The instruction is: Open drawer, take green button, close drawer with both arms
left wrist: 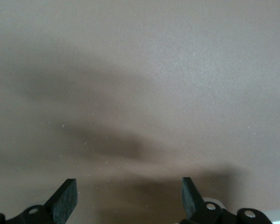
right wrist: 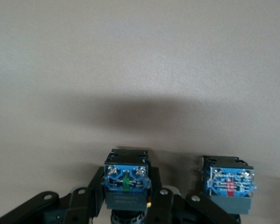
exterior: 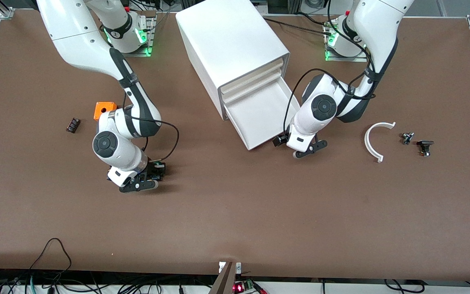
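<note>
While the right gripper (right wrist: 126, 207) clasps the button (right wrist: 126, 179) beside a red-marked one (right wrist: 229, 184), the left gripper (left wrist: 129, 198) gapes by the open drawer (exterior: 259, 116).

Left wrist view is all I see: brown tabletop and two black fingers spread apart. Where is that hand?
Observer: The left gripper is low over the brown table, beside the front corner of the wide white plastic drawer. That is the lowermost drawer of the white cabinet, and it stands pulled out.
Operator: And the button?
Observer: The small green-marked button with a black-and-blue block body is clamped in the right gripper, toward the right arm's end.
Operator: Anything near it?
Observer: A similar red-marked block is beside it.
</note>
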You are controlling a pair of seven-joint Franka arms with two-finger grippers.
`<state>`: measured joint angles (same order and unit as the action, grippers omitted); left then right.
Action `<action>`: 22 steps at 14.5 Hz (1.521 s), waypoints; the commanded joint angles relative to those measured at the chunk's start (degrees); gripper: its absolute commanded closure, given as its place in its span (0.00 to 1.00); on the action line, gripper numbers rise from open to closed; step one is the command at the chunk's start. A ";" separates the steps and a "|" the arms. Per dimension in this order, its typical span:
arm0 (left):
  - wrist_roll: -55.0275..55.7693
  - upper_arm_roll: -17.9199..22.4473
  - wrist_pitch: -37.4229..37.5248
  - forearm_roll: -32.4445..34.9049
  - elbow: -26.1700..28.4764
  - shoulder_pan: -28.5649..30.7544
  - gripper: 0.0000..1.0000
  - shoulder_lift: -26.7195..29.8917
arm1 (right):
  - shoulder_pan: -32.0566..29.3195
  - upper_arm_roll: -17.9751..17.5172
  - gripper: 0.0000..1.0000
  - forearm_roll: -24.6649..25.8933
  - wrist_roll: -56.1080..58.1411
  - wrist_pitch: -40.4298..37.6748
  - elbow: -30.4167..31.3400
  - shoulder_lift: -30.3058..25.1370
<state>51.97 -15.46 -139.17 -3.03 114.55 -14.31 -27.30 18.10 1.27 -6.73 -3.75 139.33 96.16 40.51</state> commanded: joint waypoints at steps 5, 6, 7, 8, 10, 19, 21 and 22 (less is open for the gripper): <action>6.91 -1.68 -0.49 1.98 3.66 -0.46 0.02 2.51 | -1.05 -0.48 0.00 -2.32 1.28 -1.68 -0.88 -1.47; 8.14 -2.81 -0.49 1.98 4.18 -0.46 0.02 2.60 | -1.05 -0.31 0.00 -2.59 1.55 -2.65 -0.97 -2.79; 10.15 -3.96 -0.49 1.98 4.88 -0.37 0.02 2.69 | -1.48 -0.22 0.00 -2.50 2.07 -3.10 -0.88 -4.46; 11.65 -4.58 -0.49 1.98 5.07 -0.46 0.02 2.95 | -1.83 0.04 0.00 -2.33 2.69 -3.89 -0.71 -5.87; 12.37 -6.86 -0.40 1.89 6.12 -0.37 0.02 3.39 | -2.45 2.41 0.00 -2.59 7.93 -7.31 -0.70 -8.16; 16.67 -17.06 0.39 1.89 9.37 -0.28 0.01 3.92 | -2.54 8.04 0.00 -1.37 5.00 -24.44 -0.88 -23.62; 16.59 -17.24 0.57 1.89 9.37 -0.11 0.01 3.92 | -2.54 8.48 0.00 -0.22 3.84 -27.69 -0.88 -26.26; 15.80 -17.24 1.18 1.89 9.29 0.07 0.01 4.01 | -2.54 8.66 0.00 0.13 3.92 -29.19 -0.88 -27.49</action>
<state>67.12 -32.31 -139.08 -2.97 122.61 -14.80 -25.17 15.41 9.71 -7.63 1.69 112.73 94.19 15.90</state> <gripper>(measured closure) 0.009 0.000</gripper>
